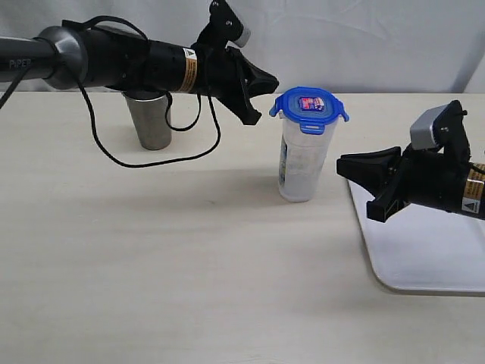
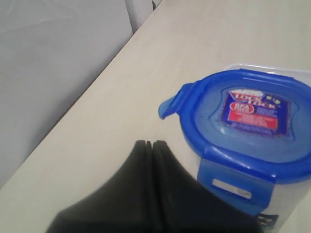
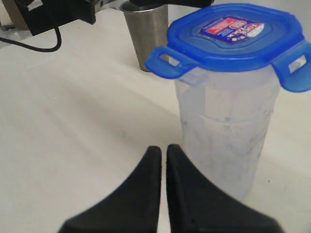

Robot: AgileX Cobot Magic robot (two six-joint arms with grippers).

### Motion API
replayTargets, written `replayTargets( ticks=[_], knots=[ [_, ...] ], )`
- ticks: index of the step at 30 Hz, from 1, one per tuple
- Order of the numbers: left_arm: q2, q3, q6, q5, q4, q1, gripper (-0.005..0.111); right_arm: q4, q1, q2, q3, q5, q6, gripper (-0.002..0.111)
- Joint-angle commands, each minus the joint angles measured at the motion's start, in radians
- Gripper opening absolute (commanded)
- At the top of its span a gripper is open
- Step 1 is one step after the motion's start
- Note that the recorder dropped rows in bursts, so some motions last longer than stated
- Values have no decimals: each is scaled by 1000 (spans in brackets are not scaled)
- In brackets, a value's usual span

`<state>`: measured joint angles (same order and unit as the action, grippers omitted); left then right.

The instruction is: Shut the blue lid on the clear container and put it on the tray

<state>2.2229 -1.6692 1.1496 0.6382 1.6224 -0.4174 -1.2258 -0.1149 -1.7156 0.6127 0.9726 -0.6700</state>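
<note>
1. Tapered steel cup (image 1: 149, 121): stands at the back left of the table (image 1: 151, 265), well apart from the work area. It has no part in the task.

2. Left gripper (image 1: 265, 81): jaws fully closed and holding nothing. The tips hover just beside the upper left edge of the blue lid (image 1: 309, 108). Closed fingers make a blunt pressing tool, which would suit pushing a flap down.

3. Blue lid: seated on the rim of the clear container (image 1: 301, 163). The side flaps project outward and look unlatched. The flap facing the left wrist camera hangs down. Closure is judged incomplete.

4. Clear container: upright on the table centre, just left of the tray (image 1: 424, 250) and not on it.

5. Right gripper (image 1: 345, 167): jaws pressed together and empty. It is level with the container body and near it, but does not touch it. It hangs over the tray's left edge, probably ready to brace or carry the container.
</note>
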Motion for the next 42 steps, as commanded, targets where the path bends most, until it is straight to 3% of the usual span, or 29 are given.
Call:
replayTargets(
  ticks=[1,9,27,29,34,42],
  knots=[
    [26,-8,5,-12,-13,-2,0,15,2,-4,3,1,22,4],
    [42,-8,12,-5,-2,-2,0,89,78,-39,31,-49,83,4],
    [42,-8,118,12,122,-2,0,116,80,-41,38,-90,83,4],
    [42,-8,90,-29,100,-2,0,116,80,-41,38,-90,83,4],
    [42,-8,-20,19,-15,-2,0,116,80,-41,38,-90,83,4],
    [42,-8,-28,33,-19,-2,0,116,80,-41,38,-90,83,4]
  ],
)
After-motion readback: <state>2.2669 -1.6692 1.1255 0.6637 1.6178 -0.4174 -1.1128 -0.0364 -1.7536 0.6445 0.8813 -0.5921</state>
